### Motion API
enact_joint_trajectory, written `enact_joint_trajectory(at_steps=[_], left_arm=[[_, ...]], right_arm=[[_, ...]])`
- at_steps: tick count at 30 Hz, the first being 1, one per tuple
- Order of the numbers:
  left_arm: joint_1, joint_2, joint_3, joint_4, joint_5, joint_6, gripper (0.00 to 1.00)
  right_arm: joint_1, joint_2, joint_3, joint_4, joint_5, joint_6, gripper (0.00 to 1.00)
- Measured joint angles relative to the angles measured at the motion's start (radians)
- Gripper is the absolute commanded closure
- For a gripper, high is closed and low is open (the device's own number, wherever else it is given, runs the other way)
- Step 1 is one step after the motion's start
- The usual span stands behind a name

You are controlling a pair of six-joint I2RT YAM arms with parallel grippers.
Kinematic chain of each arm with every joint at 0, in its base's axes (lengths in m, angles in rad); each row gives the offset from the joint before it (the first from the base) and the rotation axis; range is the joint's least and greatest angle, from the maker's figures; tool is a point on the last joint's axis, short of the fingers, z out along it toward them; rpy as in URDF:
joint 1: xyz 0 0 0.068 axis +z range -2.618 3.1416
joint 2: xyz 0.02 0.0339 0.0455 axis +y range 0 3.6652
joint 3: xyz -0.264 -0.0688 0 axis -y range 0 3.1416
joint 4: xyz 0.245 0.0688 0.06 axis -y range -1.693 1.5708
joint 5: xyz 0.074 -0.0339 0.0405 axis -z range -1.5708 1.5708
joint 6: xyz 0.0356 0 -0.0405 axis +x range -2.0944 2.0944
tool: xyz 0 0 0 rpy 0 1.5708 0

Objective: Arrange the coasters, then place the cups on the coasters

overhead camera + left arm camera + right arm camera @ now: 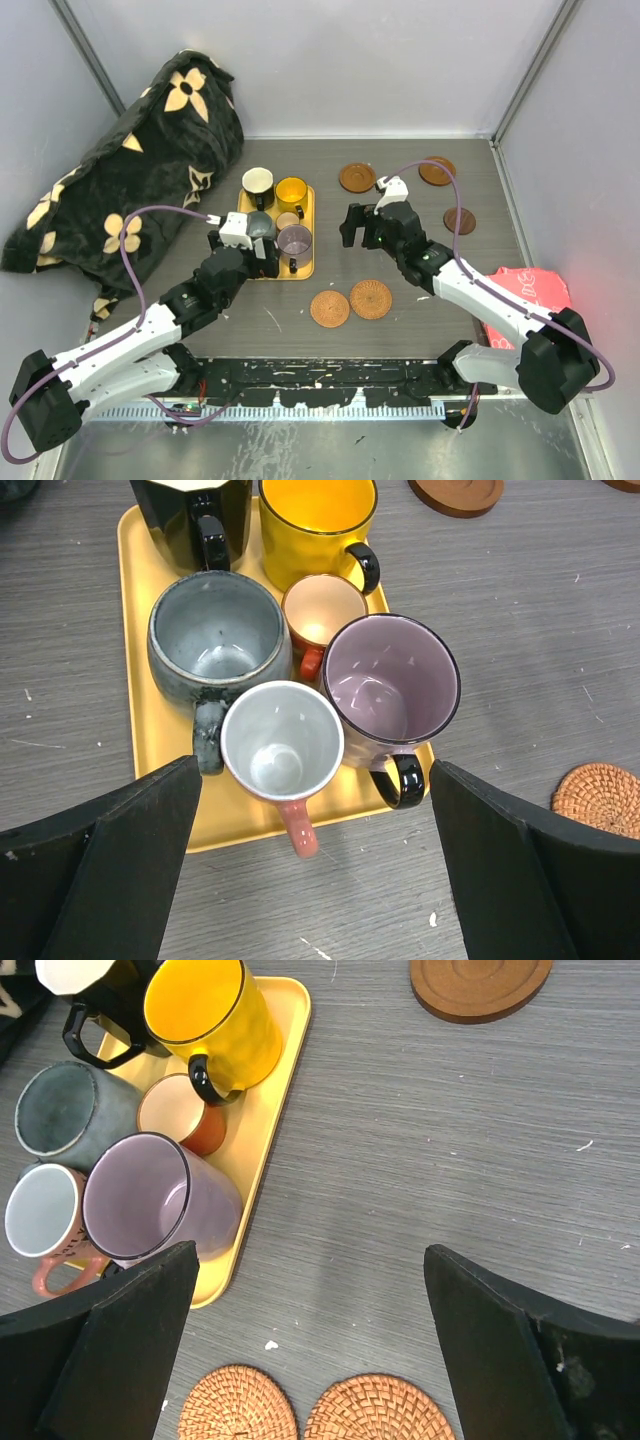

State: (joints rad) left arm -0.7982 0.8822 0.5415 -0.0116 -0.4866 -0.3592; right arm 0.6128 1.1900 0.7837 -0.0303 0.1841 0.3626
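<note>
Coasters, reddish-brown round discs, five visible from above, all lying flat on the grey wood-grain table (300,160): two woven ones (330,309) (371,298) just beside each other at near centre, one (357,177) at far centre, two more (437,171) (460,221) at far right, well apart from the near pair. No coaster bears a cup. Cups, six, all upright and crowded on the yellow tray (150,740) left of centre: black cup with cream inside (257,181) and yellow cup (292,190) at the far end; grey cup (215,630), small copper-brown cup (322,610) and purple cup (392,680) in the middle; small white cup with pink handle (282,740) at the near edge, touching the grey and purple ones. Left gripper (312,810) hovers above the tray's near end, fingers spread wide, holding nothing. Right gripper (310,1280) hovers over bare table between the tray and the coasters, fingers likewise wide apart and empty. Surroundings: black flower-patterned blanket (130,170) heaped at far left; red bag (525,290) at right edge.
</note>
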Motion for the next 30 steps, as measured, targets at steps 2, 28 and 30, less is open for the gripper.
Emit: enact_joint_trajectory(at_steps=[2, 28, 30], left_arm=[[0.0, 0.0, 0.0, 0.0, -0.002, 0.0, 0.02], [0.0, 0.013, 0.0, -0.057, -0.025, -0.072, 0.02], [0.0, 0.005, 0.0, -0.059, -0.026, -0.076, 0.02]], right_arm=[[0.002, 0.0, 0.0, 0.005, 0.002, -0.002, 0.0], [-0.172, 0.148, 0.119, -0.039, 0.246, 0.037, 0.1], [-0.227, 0.182, 0.161, -0.041, 0.243, 0.044, 0.14]])
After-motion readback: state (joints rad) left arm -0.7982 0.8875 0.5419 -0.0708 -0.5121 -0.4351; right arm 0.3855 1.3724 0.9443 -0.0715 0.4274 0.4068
